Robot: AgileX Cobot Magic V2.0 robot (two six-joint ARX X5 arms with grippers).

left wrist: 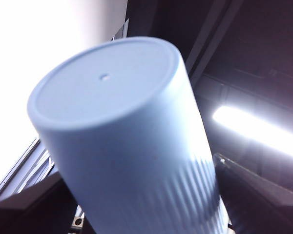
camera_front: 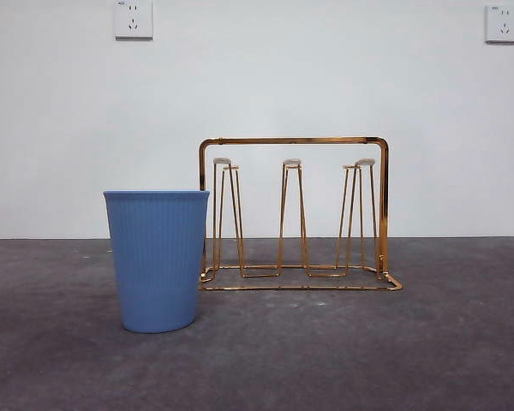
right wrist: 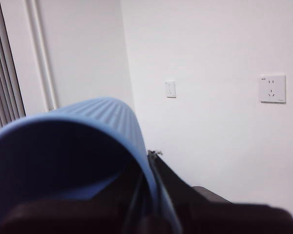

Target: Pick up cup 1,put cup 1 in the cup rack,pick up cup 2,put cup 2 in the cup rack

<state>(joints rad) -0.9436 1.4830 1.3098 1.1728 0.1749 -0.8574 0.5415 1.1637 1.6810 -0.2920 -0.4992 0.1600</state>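
A blue ribbed cup stands upright on the table, just left of and in front of the gold wire cup rack, whose pegs are bare. No arm shows in the front view. In the left wrist view a blue cup fills the picture, its base tilted up toward the ceiling. My left gripper holds it from the rim end, the jaws mostly hidden. In the right wrist view my right gripper is shut on the rim wall of another blue cup, whose opening faces the camera.
The dark grey table runs back to a white wall with two sockets. The rack stands near the table's middle. A ceiling light shows behind the left gripper's cup.
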